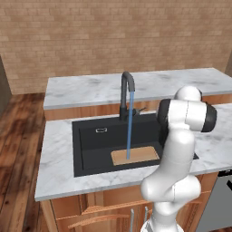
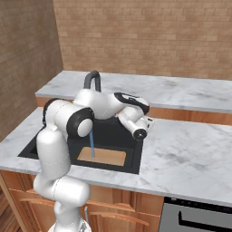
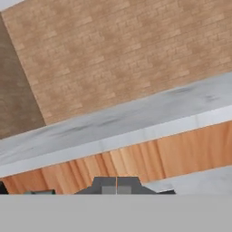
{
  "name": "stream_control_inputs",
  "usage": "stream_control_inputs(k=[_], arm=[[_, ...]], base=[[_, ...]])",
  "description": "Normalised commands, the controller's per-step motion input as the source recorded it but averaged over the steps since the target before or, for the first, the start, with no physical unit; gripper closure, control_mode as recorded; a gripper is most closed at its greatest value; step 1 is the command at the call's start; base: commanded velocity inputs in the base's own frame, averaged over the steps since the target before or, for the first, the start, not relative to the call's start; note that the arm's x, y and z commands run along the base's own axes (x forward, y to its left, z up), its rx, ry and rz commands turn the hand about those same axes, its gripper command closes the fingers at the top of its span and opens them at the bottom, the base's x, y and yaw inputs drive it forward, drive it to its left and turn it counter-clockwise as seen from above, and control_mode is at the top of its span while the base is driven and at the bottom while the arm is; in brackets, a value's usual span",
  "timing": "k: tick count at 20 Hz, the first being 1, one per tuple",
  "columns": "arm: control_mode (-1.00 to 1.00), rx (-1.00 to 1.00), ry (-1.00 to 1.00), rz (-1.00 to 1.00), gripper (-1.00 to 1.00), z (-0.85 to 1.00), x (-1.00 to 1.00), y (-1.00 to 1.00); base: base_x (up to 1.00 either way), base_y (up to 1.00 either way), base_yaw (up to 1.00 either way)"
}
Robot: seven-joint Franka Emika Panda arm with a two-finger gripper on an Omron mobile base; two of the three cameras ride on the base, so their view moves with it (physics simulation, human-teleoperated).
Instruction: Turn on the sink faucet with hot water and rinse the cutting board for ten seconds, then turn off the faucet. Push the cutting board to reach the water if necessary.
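Marble counter [image 1: 59, 167] spanned frame centre; brick wall [image 1: 113, 36] across top; wood floor [image 1: 18, 131] left; gripper [image 3: 116, 189] fingers pressed together.

Brick wall [image 1: 113, 36] in tan spans the top of the left base view; a second, darker brick wall [image 2: 22, 59] fills the upper left of the right base view. White marble bench [image 1: 54, 167] on wooden cabinets [image 1: 104, 208], lower centre. Raised marble ledge [image 1: 90, 88] behind it, mid-frame. Dark wooden plank floor [image 1: 18, 136] at left. Grey appliance front [image 2: 195, 215] at lower right.
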Motion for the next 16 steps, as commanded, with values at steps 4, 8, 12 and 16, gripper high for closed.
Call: stream_control_inputs(k=[4, 8, 12, 16], arm=[[-1.00, 0.00, 0.04, -0.04, 1.00, 0.31, -0.31, -0.05], [-1.00, 0.00, 0.09, -0.02, 1.00, 0.12, -0.14, 0.00], [-1.00, -0.01, 0.14, 0.00, 1.00, 0.07, -0.14, 0.06], [-1.00, -0.05, 0.22, 0.00, 1.00, 0.02, -0.27, 0.22]], base=[[0.00, 0.00, 0.00], [0.00, 0.00, 0.00], [0.00, 0.00, 0.00], [0.00, 0.00, 0.00]])
